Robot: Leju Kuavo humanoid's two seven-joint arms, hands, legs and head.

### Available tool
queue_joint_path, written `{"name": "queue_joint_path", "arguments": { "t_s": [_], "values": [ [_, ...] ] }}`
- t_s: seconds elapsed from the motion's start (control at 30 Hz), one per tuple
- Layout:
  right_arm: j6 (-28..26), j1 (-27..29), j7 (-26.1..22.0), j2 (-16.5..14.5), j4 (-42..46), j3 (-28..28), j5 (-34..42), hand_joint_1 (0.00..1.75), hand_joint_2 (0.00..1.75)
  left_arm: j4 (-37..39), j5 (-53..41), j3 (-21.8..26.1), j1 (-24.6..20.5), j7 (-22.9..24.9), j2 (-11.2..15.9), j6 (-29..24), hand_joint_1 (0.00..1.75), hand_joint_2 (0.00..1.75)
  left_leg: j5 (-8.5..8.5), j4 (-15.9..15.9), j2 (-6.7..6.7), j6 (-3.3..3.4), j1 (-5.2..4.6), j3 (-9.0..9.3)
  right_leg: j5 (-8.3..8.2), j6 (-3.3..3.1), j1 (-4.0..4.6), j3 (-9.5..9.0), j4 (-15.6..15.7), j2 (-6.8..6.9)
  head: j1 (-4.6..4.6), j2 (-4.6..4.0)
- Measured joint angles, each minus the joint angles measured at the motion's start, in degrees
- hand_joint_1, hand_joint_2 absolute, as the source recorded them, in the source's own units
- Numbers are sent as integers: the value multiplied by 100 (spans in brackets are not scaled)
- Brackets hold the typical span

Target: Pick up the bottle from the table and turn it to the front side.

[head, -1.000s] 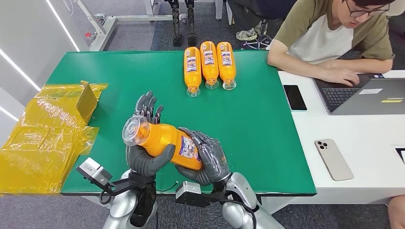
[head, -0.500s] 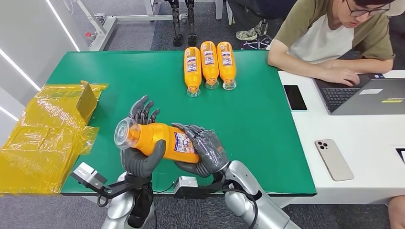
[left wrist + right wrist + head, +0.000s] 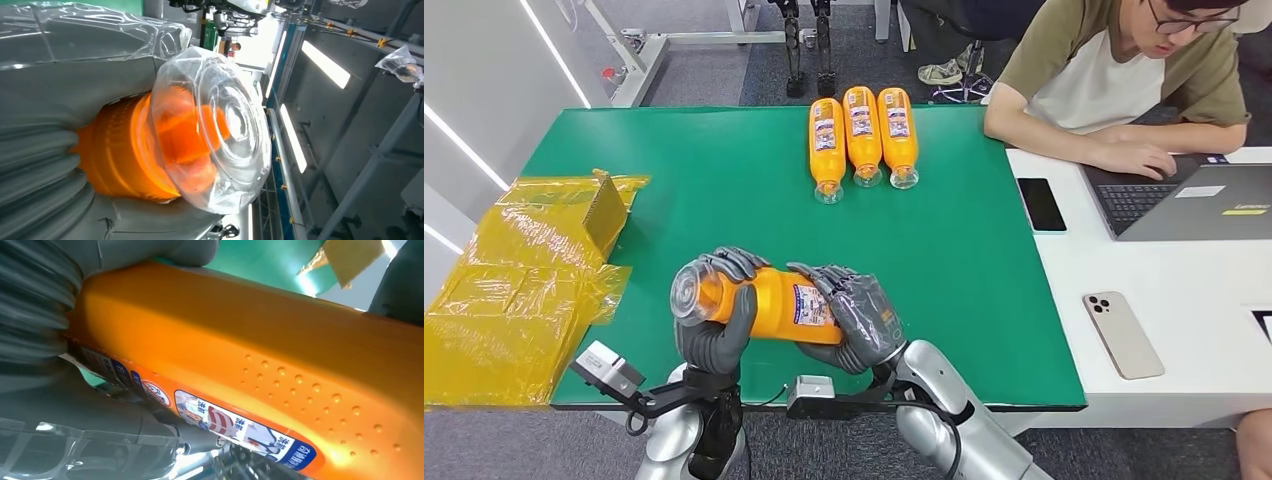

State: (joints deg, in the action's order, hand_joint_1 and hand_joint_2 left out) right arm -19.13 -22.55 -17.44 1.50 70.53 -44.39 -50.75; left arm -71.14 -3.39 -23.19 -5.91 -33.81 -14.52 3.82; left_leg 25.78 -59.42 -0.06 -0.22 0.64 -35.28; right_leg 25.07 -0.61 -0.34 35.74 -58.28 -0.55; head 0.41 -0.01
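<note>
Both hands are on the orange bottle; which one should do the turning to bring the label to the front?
Probably the left hand: it wraps the orange plastic bottle near its clear cap, while the right hand cradles the label end.

Left robot hand (image 3: pixel 715 318) fingers now curled over the bottle (image 3: pixel 764 303) neck, formerly spread; bottle lower, nearer level

Held bottle (image 3: pixel 769 303): orange body, clear cap, label in white, blue and red. Left robot hand (image 3: pixel 716 325) and right robot hand (image 3: pixel 860 318): grey, under clear film. Surface (image 3: pixel 674 170): green. Three bottles (image 3: pixel 862 132): orange, blue-and-white labels. Wrapping (image 3: pixel 519 285): translucent yellow. Adjoining surface (image 3: pixel 1194 290): white. Phone (image 3: pixel 1041 204): black. Second phone (image 3: pixel 1122 334): beige. Laptop (image 3: pixel 1194 200): grey.
</note>
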Motion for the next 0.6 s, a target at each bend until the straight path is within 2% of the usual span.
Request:
{"name": "queue_joint_path", "arguments": {
  "t_s": [0.1, 0.17, 0.4, 0.47, 0.53, 0.6],
  "values": [
    [-162, 32, 7, -2, 0, 0, -88, 0, 175, 0, -14, 0, -3, -1, -5, -6, 175, 175, 0, 0, 1, 0, 0, 0, 0, 0, 0, 0, 0, 0, 0, 1],
    [-316, 72, 1, -2, 2, -1, -133, 0, 175, 1, -34, 0, -7, 5, -6, -15, 175, 175, 0, 0, 1, 0, 0, 0, 0, 0, 0, 2, 0, 0, 0, 1],
    [-1712, 360, -388, -124, 88, 33, 232, 0, 175, 2, -89, -2, -92, 24, -10, -300, 175, 175, 0, 0, 1, 0, 0, -1, 1, 0, 0, 3, 0, -2, 0, 1],
    [-1899, 475, -801, -255, 138, 127, 711, 0, 175, 1, -234, -2, -153, 102, -9, -663, 175, 175, 0, 1, 1, 0, 1, -1, 1, 0, 1, 3, -1, -1, 0, 1],
    [-1924, 618, -1254, -456, 203, 280, 1256, 0, 175, -11, -553, -2, -240, 237, 2, -1264, 175, 175, 0, 1, 1, -1, 1, -1, 1, -1, 1, 3, -2, -2, -1, 1],
    [-1927, 758, -1486, -645, 277, 416, 1547, 0, 175, -42, -866, 3, -323, 319, 36, -1776, 175, 175, 0, 2, 1, -1, 2, -1, 1, -1, 1, 3, -4, -2, -1, 1]
  ]
}}
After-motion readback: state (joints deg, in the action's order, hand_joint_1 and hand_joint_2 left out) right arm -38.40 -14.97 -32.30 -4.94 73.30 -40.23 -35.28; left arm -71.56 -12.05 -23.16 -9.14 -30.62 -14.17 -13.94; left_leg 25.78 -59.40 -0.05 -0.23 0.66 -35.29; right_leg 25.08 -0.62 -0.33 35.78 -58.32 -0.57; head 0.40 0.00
